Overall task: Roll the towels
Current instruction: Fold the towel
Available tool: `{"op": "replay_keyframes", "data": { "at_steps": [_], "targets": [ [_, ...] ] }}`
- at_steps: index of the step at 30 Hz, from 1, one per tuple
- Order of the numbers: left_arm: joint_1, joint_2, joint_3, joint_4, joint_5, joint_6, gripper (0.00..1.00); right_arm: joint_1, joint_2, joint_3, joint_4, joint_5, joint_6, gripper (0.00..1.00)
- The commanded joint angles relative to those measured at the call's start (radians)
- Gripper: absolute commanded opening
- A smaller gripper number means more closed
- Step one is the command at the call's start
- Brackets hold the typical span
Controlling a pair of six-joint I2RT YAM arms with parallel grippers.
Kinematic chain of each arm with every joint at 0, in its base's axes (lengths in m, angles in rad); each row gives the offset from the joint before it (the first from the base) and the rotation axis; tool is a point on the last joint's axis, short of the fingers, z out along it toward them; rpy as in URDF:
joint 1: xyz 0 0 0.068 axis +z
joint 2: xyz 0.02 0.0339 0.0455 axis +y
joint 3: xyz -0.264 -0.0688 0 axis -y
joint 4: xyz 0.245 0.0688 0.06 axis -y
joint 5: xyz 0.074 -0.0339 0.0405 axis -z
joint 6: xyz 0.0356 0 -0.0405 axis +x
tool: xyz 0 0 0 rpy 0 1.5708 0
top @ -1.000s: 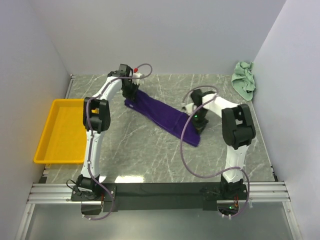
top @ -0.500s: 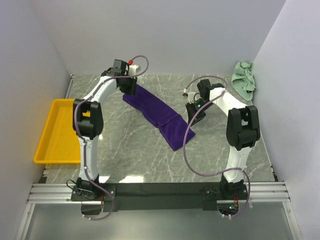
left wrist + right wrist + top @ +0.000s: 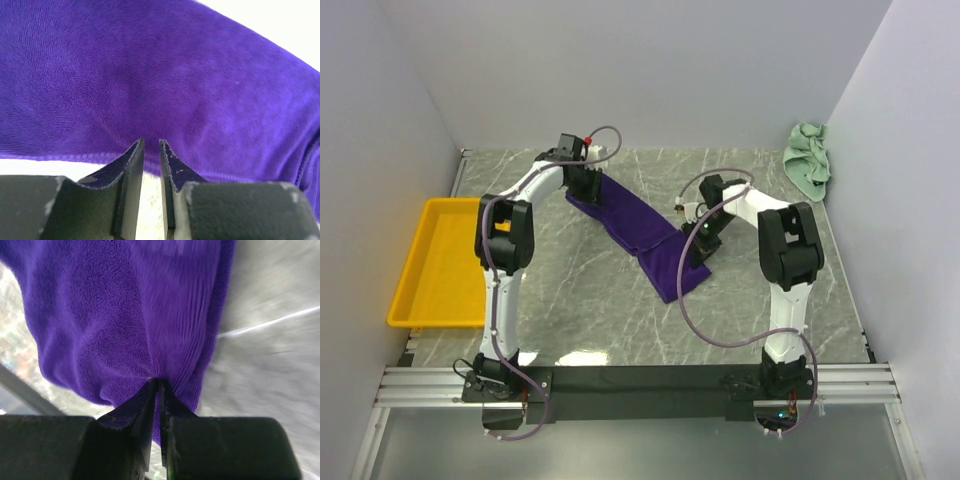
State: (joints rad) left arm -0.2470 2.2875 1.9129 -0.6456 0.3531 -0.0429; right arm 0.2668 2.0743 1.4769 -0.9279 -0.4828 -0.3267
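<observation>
The purple towel (image 3: 125, 315) lies under the right gripper's (image 3: 159, 382) closed fingertips. Its hem lies just ahead of the left gripper's (image 3: 151, 145) narrowly parted tips, seemingly unpinched. Both arms reach forward, wrists bent down. Half a second ago the right gripper stood beside the towel.

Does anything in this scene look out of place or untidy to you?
Yes. The mint green towel lies crumpled in a heap in the far right corner, not spread flat. The purple towel lies slantwise, with a crease across it toward its near end. Nothing looks spilled or damaged.
</observation>
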Motion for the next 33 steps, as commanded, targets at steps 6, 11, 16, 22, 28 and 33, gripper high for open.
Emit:
{"op": "replay_keyframes", "data": {
  "at_steps": [6, 11, 16, 22, 28, 33],
  "targets": [
    [-0.023, 0.104, 0.096, 0.000, -0.017, -0.017, 0.25, 0.058, -0.063, -0.135, -0.052, -0.051, -0.046, 0.14],
    [-0.028, 0.193, 0.170, 0.001, -0.013, -0.014, 0.26, 0.127, -0.057, -0.164, -0.092, -0.181, -0.061, 0.14],
    [-0.060, 0.285, 0.277, 0.001, 0.095, 0.026, 0.30, 0.215, -0.016, -0.146, -0.075, -0.246, -0.035, 0.15],
    [-0.077, 0.308, 0.294, 0.078, 0.133, 0.006, 0.34, 0.235, 0.038, -0.040, -0.101, -0.335, 0.003, 0.21],
    [-0.043, 0.239, 0.362, 0.044, 0.167, -0.015, 0.45, 0.223, -0.058, -0.073, -0.126, -0.277, -0.024, 0.27],
    [-0.005, 0.049, 0.284, 0.034, 0.176, 0.081, 0.64, 0.151, -0.164, -0.003, -0.146, -0.249, -0.017, 0.33]
  ]
}}
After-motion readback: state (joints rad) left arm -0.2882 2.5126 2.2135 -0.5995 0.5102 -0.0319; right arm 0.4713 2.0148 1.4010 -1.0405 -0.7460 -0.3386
